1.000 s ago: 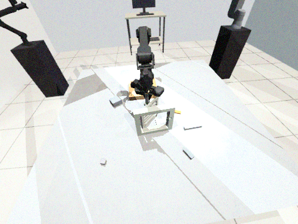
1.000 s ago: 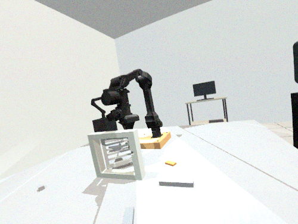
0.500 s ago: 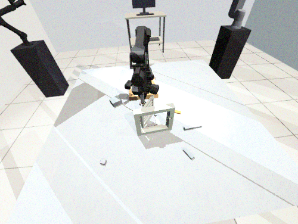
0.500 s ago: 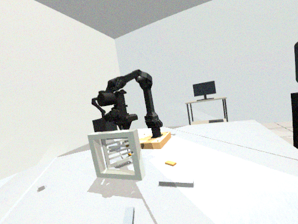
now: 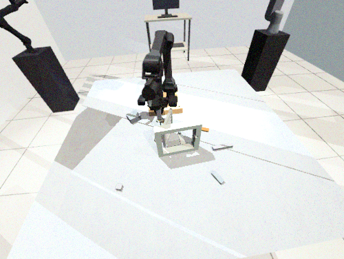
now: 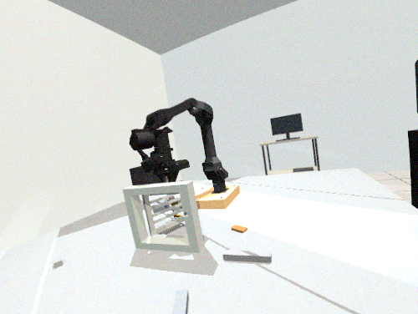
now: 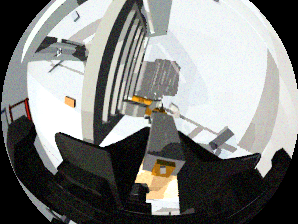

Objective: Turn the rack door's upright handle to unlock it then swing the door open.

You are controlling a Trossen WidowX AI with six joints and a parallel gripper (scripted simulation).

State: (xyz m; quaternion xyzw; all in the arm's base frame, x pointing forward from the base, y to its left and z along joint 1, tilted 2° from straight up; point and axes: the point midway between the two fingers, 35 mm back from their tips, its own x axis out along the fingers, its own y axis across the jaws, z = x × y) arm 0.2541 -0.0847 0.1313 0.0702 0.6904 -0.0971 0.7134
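Handle [image 7: 165,134]: on the slatted door [image 5: 169,119] [image 6: 166,217] [image 7: 95,75], at the side away from the frame [image 5: 159,144] [image 6: 193,221]. Door stands swung out toward the robot; exact angle cannot be read.

End effector [image 5: 159,119] [image 6: 167,179] [image 7: 161,132]: clenched on the handle, one finger along each side.

Handling (judged): rigid, smooth-faced grip, perhaps slippery; door probably light, constrained by its hinge. Best hold is mid-length on the flat sides, following the arc; a straight pull might slip or drag the frame.

Pose: arm [image 5: 159,52] [image 6: 204,119] arches high above the surface [image 5: 137,213] [image 6: 293,234] [image 7: 227,65], forearm folded down to the door.
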